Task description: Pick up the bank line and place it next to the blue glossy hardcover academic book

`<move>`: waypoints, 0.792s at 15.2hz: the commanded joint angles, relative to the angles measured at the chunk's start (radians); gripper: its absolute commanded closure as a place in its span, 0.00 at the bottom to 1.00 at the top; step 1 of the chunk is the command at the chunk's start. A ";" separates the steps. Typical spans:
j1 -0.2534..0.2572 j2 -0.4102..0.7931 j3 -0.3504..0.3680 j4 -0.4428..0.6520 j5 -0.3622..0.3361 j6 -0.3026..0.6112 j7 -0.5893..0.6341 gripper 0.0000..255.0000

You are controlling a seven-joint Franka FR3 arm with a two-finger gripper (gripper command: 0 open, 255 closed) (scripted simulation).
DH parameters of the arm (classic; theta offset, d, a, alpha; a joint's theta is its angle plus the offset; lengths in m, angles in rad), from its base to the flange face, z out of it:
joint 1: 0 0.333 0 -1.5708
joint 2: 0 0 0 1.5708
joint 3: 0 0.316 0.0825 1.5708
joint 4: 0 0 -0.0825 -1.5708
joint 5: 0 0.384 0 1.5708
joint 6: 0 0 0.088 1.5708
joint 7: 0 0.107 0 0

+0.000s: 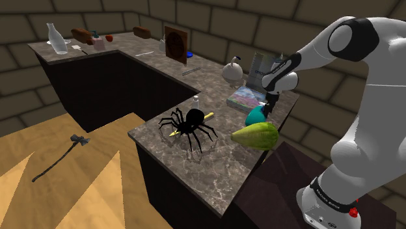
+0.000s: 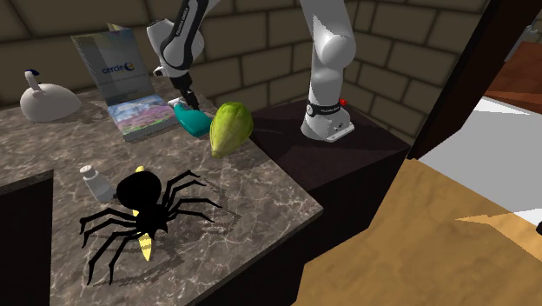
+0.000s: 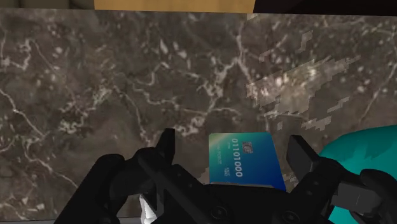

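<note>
A blue bank card [image 3: 245, 159] printed with white digits lies flat on the dark marble counter [image 3: 127, 83]. My black gripper [image 3: 232, 159] hangs just over it. The fingers [image 3: 167, 151] stand open on either side of the card and do not touch it. In the shoulder view the gripper [image 1: 268, 104] is low over the counter, beside a teal rounded object [image 1: 257, 116]. Just past it lie a flat book with a colourful cover [image 1: 247, 97] and an upright pale blue book [image 1: 263, 68]. The second exterior view shows the gripper [image 2: 185, 100] next to the flat book [image 2: 143, 117].
A green pear-shaped object [image 1: 255, 135] lies near the counter's edge by the stand. A big black toy spider [image 1: 192, 123] takes up the middle of the counter, with a small shaker [image 1: 195, 101] and a white round vessel [image 1: 232, 70] behind it. The teal object [image 3: 356, 153] sits close to one finger.
</note>
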 commanded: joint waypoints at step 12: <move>0.010 -0.085 -0.003 0.025 -0.007 -0.110 0.005 0.00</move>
